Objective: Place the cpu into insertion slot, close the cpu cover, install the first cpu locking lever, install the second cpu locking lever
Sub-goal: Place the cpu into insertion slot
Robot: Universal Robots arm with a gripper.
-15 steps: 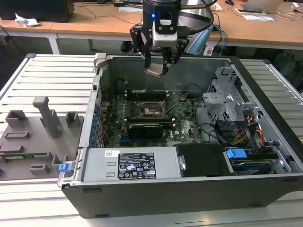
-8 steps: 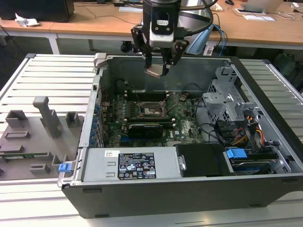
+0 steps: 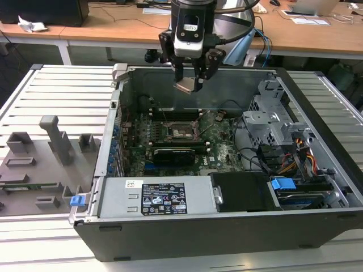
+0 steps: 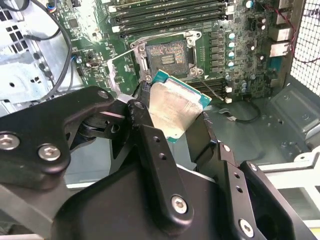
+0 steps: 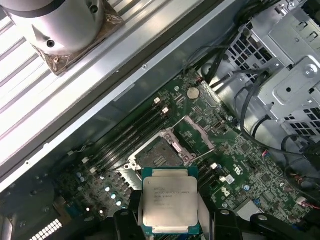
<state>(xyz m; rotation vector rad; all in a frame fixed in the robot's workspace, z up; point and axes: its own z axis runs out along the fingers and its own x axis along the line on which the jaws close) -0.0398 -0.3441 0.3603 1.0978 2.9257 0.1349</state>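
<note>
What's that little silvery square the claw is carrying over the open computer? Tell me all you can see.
It is the cpu, a small flat square chip: dull silver-grey metal top with faint print, on a thin green board whose edge shows around it. The gripper holds it by two opposite edges between black fingers. It hangs tilted above the motherboard, clear of the insertion slot, which lies bare below.

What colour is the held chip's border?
Teal green, rimming the cpu; clearest in the first wrist view.
</note>
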